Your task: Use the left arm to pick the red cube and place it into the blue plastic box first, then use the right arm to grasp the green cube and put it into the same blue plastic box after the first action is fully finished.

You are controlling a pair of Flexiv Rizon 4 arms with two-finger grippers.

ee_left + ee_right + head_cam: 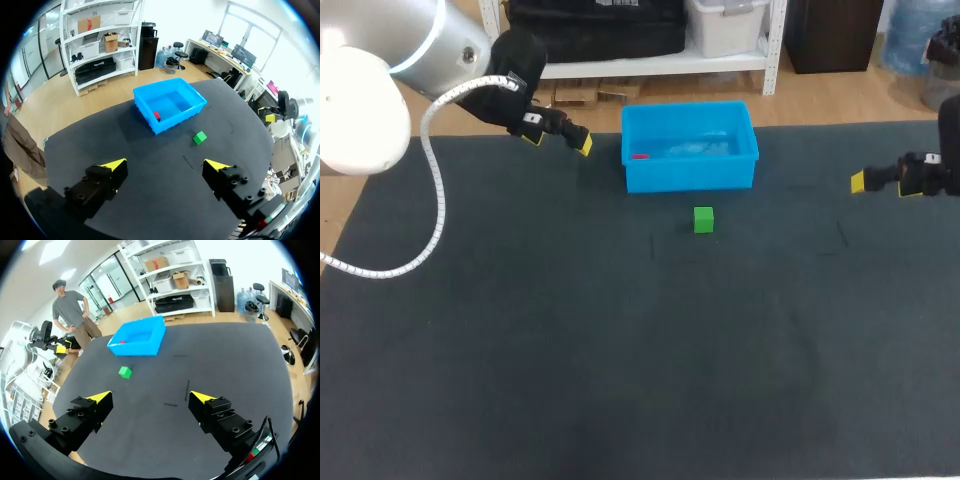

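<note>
1. Red cube [639,156] is lying inside the blue plastic box [690,175], by the wall nearest the left claw [558,140].
2. Green cube [704,220] is sitting on the desk [620,350] near the box, not touching it.
3. Left claw is hovering beside the box, fingers spread wide, gripping nothing.
4. Right claw [883,185] is hanging well apart from the box, also spread wide and empty.

Lab, dark-matted table [520,350], shelving [100,59], desk monitors [243,54]

Both jaws spread; left arm [512,72], right arm [948,140] seemingly level.
</note>
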